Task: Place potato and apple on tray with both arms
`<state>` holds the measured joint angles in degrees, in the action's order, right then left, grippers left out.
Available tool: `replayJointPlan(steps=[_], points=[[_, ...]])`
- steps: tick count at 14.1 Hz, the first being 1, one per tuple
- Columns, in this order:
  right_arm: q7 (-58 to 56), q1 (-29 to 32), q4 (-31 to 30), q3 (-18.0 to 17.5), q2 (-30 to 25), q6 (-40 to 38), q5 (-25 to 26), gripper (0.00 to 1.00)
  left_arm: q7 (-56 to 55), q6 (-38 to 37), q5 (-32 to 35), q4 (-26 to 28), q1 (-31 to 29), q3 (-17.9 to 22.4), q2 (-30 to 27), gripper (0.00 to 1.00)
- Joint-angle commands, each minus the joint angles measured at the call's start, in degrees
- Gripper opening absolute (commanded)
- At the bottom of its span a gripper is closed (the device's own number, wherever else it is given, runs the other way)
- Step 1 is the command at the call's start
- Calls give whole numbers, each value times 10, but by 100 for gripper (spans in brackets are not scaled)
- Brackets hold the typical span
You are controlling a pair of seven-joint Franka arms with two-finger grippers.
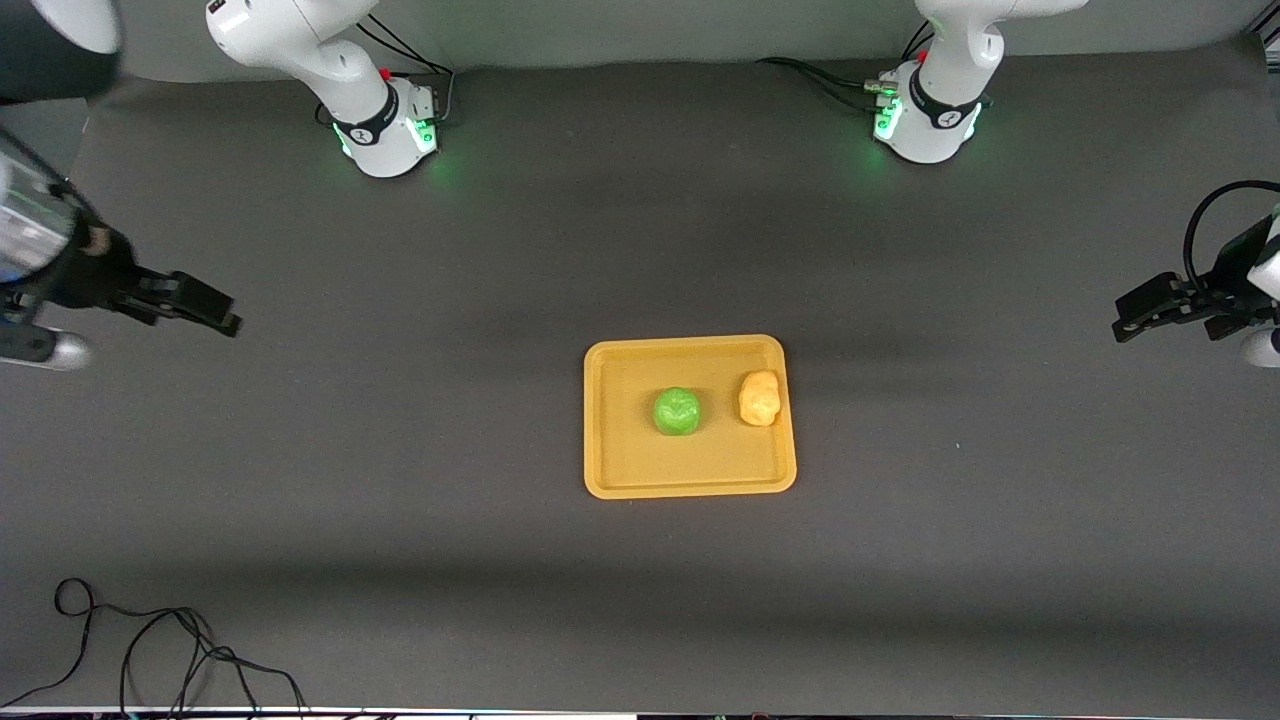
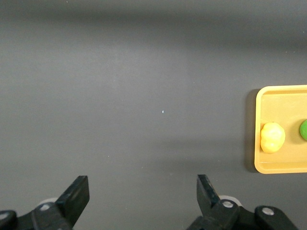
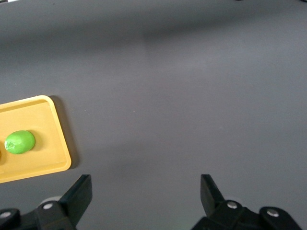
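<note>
The yellow-orange tray (image 1: 690, 475) lies mid-table. The green apple (image 1: 677, 410) sits on it near the middle, and the lumpy potato (image 1: 759, 397) sits on it beside the apple, by the rim toward the left arm's end. The left wrist view shows the tray (image 2: 283, 165), the potato (image 2: 272, 137) and the edge of the apple (image 2: 303, 130). The right wrist view shows the tray (image 3: 33, 170) and the apple (image 3: 19, 142). My left gripper (image 1: 1128, 316) (image 2: 143, 191) is open and empty at the left arm's end of the table. My right gripper (image 1: 225, 318) (image 3: 146, 191) is open and empty at the right arm's end.
Both arm bases (image 1: 385, 130) (image 1: 925, 125) stand at the table's edge farthest from the front camera. A black cable (image 1: 160, 650) lies loose near the front edge at the right arm's end. The dark grey table top (image 1: 400, 420) is bare around the tray.
</note>
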<state>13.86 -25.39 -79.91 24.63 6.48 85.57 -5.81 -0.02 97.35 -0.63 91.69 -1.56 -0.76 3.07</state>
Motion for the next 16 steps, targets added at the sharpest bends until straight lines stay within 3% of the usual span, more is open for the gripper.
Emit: replayJointPlan(steps=[1, 2, 4, 5, 9, 13, 16], points=[[-15, 103, -9, -86, -37, -29, 7, 100, -2, -8, 0, -1, 0, 1, -3, 100], [-25, 140, -9, -115, -46, -29, 9, 100, -1, -7, 0, -1, 0, 1, -2, 100], [-90, 269, -41, -239, -79, -24, 40, 100, 3, -2, 0, -1, 0, 1, -2, 100], [-91, 296, -52, -274, -93, -23, 55, 100, 5, 0, 0, 0, 0, 1, -2, 100], [-97, 330, -76, -288, -104, -20, 54, 100, 6, 1, 5, 2, 0, 1, -2, 100], [-98, 324, -113, -284, -126, 19, 53, 100, 6, 0, 5, 8, -8, 1, -2, 100], [-99, 323, -111, -285, -116, -3, 53, 100, 6, 2, 5, 13, -16, 1, -2, 100]])
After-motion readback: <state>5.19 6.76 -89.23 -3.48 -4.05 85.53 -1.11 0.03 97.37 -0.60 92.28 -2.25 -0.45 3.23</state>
